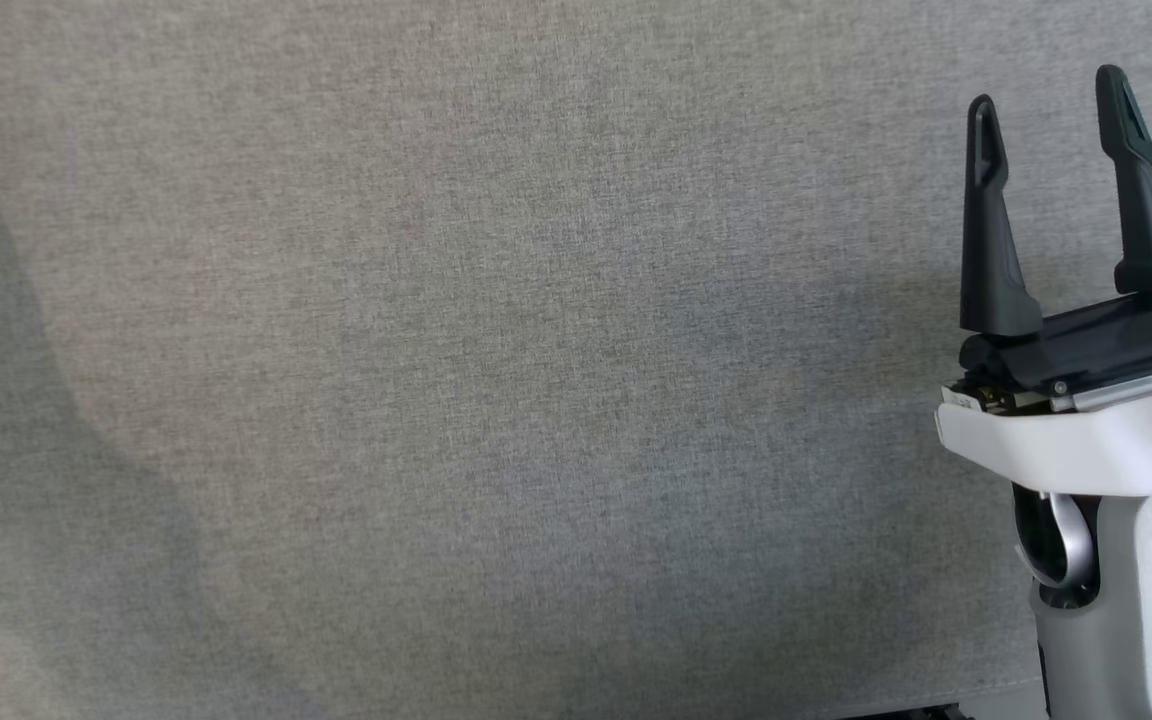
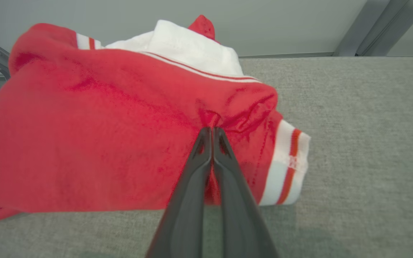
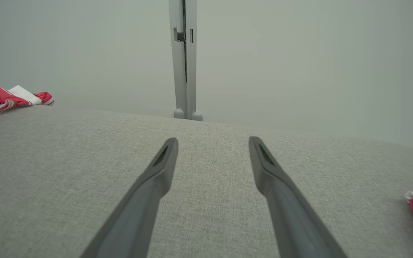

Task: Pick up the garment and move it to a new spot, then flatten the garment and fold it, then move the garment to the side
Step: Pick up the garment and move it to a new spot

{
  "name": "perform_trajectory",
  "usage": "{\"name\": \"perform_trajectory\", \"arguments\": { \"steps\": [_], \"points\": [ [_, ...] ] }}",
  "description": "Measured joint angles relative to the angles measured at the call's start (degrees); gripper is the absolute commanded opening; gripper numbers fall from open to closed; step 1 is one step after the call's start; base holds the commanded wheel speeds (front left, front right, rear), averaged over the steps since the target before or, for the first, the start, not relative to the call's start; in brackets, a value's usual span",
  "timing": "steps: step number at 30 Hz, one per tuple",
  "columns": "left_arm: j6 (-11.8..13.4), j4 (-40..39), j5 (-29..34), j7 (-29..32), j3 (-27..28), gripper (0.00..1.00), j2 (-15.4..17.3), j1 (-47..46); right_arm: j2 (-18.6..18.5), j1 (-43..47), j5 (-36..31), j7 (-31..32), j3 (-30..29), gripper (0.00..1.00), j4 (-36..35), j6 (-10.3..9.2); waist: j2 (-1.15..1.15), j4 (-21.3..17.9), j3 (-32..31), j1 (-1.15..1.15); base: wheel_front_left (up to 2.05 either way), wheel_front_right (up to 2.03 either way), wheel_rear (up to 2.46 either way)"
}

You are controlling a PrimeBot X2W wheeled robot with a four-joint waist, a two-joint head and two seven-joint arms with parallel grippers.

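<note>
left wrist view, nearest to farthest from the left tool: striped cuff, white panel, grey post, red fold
1. red fold, pinched in the shut left tool.
2. striped cuff, just right of it.
3. white panel, behind, on top of the garment.
4. grey post, far back at top right.

No writing, label, brand or number can be read anywhere. The red knit garment (image 2: 84, 143) with white ribbed trim bears one small reddish mark (image 2: 293, 162) on the white cuff band (image 2: 276, 168) at the garment's right edge in the left wrist view, too blurred to make out.
</note>
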Motion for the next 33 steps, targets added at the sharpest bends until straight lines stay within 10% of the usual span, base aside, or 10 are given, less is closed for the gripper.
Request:
{"name": "perform_trajectory", "arguments": {
  "steps": [10, 33],
  "points": [
    [-1.32, 0.04, 0.05, -3.09, -2.44, 0.0, -0.14, 0.88, 0.01, 1.05, 1.2, -1.44, -0.36, 1.0, 5.28, 0.0, 0.0, 0.14, -8.37, 0.0, 0.0, 0.0, 0.0],
    [-2.47, -24.71, -17.86, -2.64, -23.2, 0.0, -15.07, 5.08, 0.0, 14.19, 3.41, -0.89, -5.27, 1.0, 11.77, 0.0, 0.0, -2.37, -36.29, -0.01, 0.0, 0.0, 0.0]
  ]
}}
